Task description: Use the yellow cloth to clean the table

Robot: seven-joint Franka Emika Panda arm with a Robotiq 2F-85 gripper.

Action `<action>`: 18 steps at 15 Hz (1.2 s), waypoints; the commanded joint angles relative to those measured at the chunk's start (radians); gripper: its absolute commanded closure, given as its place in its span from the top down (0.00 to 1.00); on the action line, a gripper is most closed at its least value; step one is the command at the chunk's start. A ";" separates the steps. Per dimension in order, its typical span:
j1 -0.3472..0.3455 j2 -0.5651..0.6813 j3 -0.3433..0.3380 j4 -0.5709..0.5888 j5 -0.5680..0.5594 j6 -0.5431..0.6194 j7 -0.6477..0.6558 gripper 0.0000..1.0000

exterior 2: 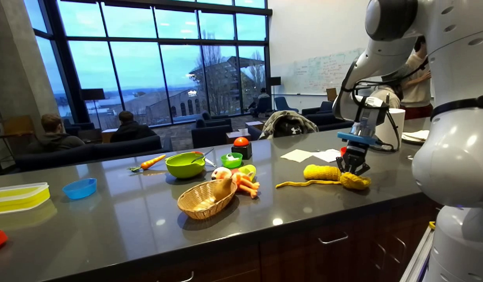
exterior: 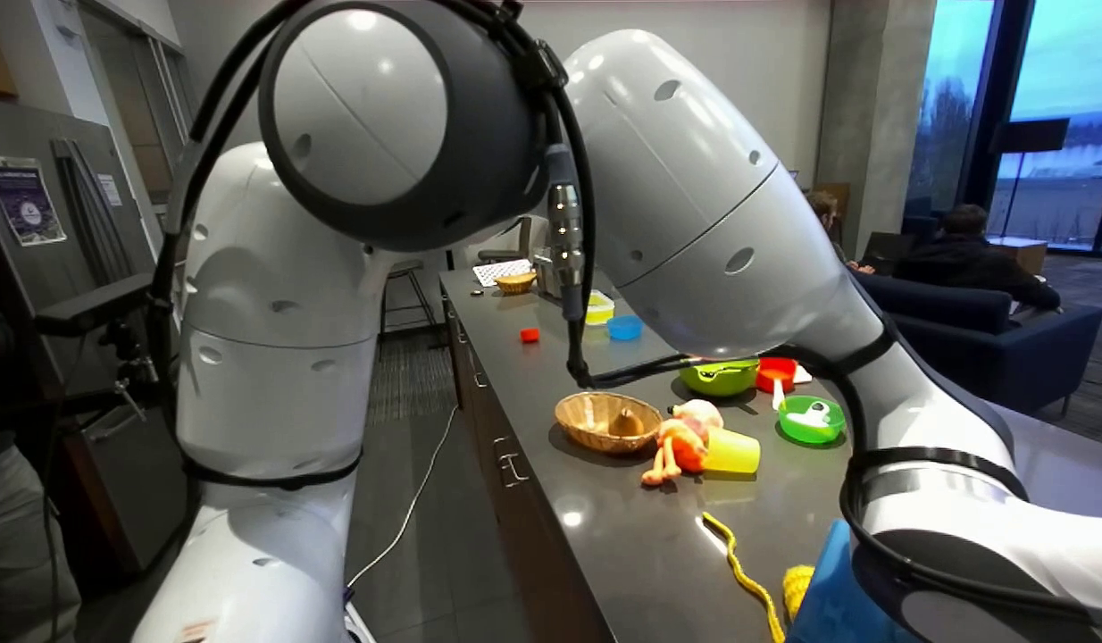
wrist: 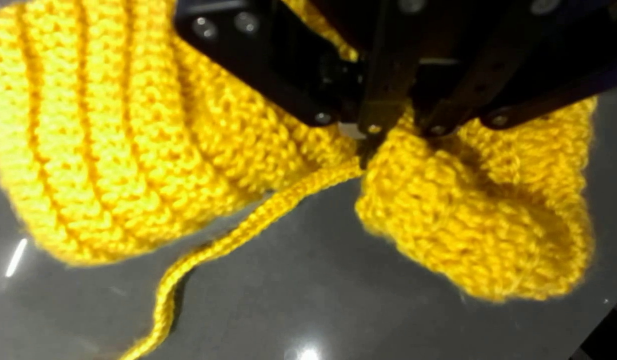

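In an exterior view, the black two-fingered hand (exterior 2: 351, 172) points down at the right of the frame, its tips sunk into the yellow knitted cloth (exterior 2: 321, 172), which lies bunched on the shiny dark grey tabletop (exterior 2: 120, 235). A thin yellow knitted cord (exterior 2: 304, 183) runs from under the hand toward the centre. Just above the cloth in the frame lie a pale yellow sheet of paper (exterior 2: 297, 155) and a white sheet of paper (exterior 2: 325, 155). At the centre, an oval brown wicker basket (exterior 2: 202, 214) holds a brown pear-shaped object (exterior 2: 222, 189); right beside it sprawls an orange and pink soft toy (exterior 2: 244, 182). Above these stand a small bright green bowl (exterior 2: 229, 163) and a black box with a red button (exterior 2: 241, 149), with a lime green bowl (exterior 2: 182, 170) to their left. A round blue bowl (exterior 2: 80, 192) sits at the left.

In an exterior view, the white robot arm (exterior: 712, 205) arches across the top and down the right side. The cord and a partly hidden piece of the cloth show at the lower right. A yellow cup (exterior: 732, 452) lies on its side against the soft toy.

In the wrist view, the hand enters from the top, its fingers drawn nearly together with a gathered fold of the cloth pinched between them. The cloth spreads in thick ribs at the upper left and a rolled lobe at the right; the cord slants to the bottom left.
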 commanded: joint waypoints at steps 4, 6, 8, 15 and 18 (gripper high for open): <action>-0.073 0.146 -0.040 0.107 -0.002 0.002 -0.024 0.00; -0.101 0.166 -0.049 0.148 -0.006 -0.014 -0.031 0.00; -0.135 0.195 -0.056 0.198 -0.013 -0.032 -0.033 0.00; -0.316 0.350 -0.038 0.462 -0.033 -0.140 -0.036 0.00; -0.395 0.432 -0.014 0.601 -0.039 -0.201 -0.030 0.00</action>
